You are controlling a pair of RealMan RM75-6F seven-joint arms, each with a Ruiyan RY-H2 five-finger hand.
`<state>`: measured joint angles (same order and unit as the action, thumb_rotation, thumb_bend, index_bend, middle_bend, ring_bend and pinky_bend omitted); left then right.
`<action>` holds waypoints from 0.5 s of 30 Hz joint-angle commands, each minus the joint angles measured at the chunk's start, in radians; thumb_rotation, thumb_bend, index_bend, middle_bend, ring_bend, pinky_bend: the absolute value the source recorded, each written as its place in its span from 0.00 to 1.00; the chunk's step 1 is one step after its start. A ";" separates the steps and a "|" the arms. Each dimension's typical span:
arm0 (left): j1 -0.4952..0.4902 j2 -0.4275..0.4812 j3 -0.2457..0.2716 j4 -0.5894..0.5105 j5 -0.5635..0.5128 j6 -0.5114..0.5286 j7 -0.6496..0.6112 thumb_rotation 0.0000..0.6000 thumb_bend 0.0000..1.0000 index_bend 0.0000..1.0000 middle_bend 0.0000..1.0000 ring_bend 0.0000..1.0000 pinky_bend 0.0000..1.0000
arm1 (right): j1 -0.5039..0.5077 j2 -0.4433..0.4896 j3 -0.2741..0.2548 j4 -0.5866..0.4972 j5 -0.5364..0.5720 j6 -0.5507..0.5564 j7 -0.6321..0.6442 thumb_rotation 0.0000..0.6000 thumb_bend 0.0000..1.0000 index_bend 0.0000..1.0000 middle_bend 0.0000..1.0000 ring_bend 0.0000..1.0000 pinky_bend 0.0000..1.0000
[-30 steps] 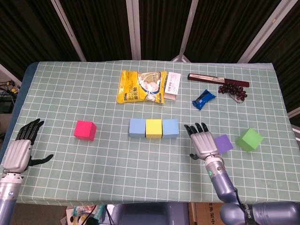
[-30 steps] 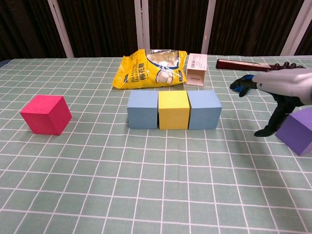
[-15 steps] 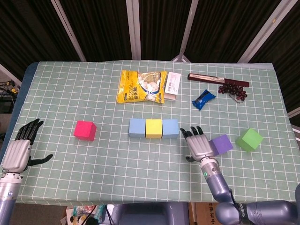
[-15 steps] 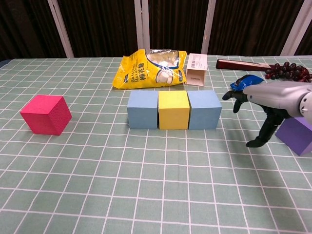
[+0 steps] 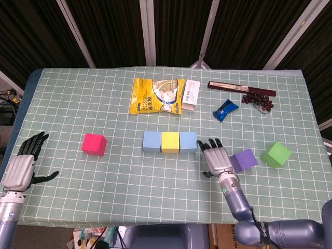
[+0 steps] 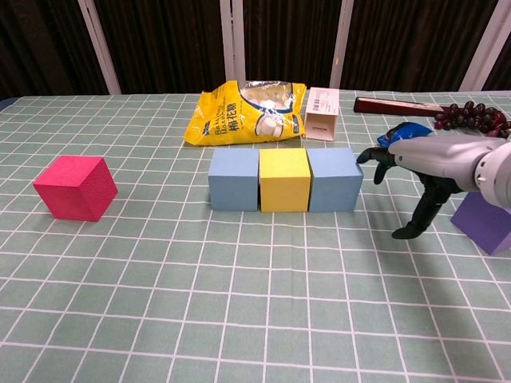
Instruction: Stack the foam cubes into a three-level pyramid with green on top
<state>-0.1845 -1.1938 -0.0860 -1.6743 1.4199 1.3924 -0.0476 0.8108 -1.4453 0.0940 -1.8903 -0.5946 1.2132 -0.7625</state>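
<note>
Right hand, fingers spread and empty, now shifted left off the purple cube toward the blue-yellow-blue row. Left hand open, idle at near left. Green cube far right on table; second level not yet begun.

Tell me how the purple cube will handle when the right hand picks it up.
The purple cube is foam, so probably light and slightly squashy under the fingers. Its flat faces should keep it from rolling, though a nudge may slide it on the tablecloth. The right hand sits beside it, open.
</note>
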 commanded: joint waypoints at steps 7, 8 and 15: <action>0.000 0.001 -0.001 -0.001 -0.002 0.000 -0.002 1.00 0.08 0.00 0.00 0.00 0.00 | 0.000 -0.027 0.008 0.024 -0.010 -0.004 0.010 1.00 0.23 0.00 0.23 0.07 0.00; 0.000 0.001 0.000 -0.001 -0.002 -0.001 -0.002 1.00 0.08 0.00 0.00 0.00 0.00 | 0.000 -0.029 0.010 0.026 -0.011 -0.004 0.011 1.00 0.23 0.00 0.23 0.07 0.00; -0.001 0.002 0.001 -0.001 -0.001 -0.003 -0.003 1.00 0.08 0.00 0.00 0.00 0.00 | -0.002 -0.035 0.014 0.028 -0.014 -0.001 0.011 1.00 0.23 0.00 0.23 0.09 0.00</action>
<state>-0.1851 -1.1918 -0.0852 -1.6755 1.4192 1.3896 -0.0507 0.8087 -1.4800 0.1078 -1.8618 -0.6088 1.2121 -0.7513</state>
